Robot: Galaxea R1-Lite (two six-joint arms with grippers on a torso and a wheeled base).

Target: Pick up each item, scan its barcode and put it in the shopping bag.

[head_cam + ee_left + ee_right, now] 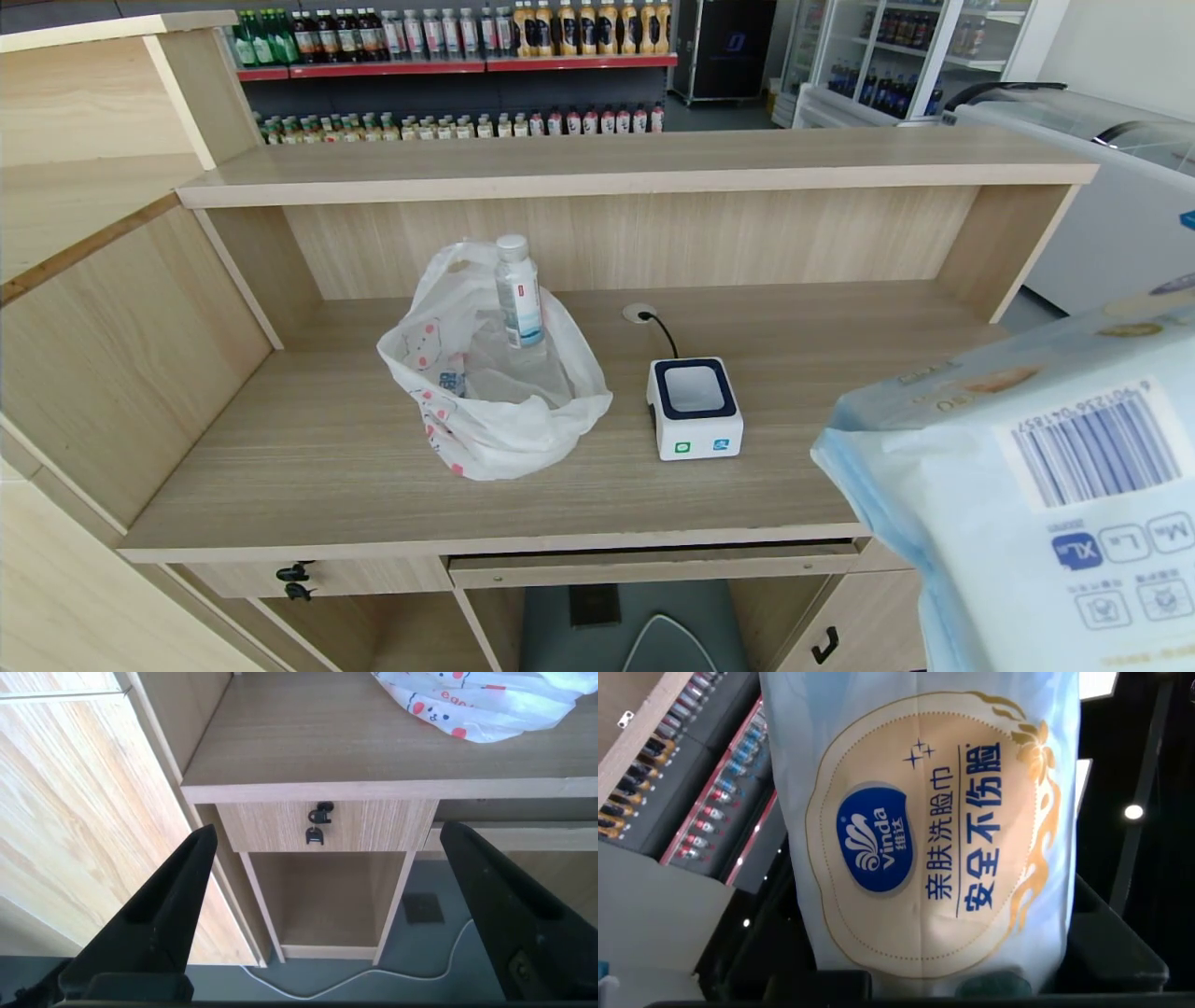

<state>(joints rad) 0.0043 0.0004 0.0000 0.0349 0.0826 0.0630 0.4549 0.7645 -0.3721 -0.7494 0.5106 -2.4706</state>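
Right gripper [943,952] pinches tissue pack [980,532], barcode label [1092,448] toward head camera, right of scanner [695,408]. Left gripper [327,845] spread wide below counter edge [374,791]. Bottle [519,294] stands in shopping bag [495,439].

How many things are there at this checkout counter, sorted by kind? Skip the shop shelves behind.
Clear plastic water bottle: 1
White printed plastic shopping bag: 1
White box-shaped barcode scanner: 1
Pale blue soft plastic pack with a barcode: 1
Total: 4

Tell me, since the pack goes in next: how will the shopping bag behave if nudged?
Probably floppy: the shopping bag is thin, crumpled plastic slumped open. The tall bottle standing inside likely anchors it, yet may tip if bumped.
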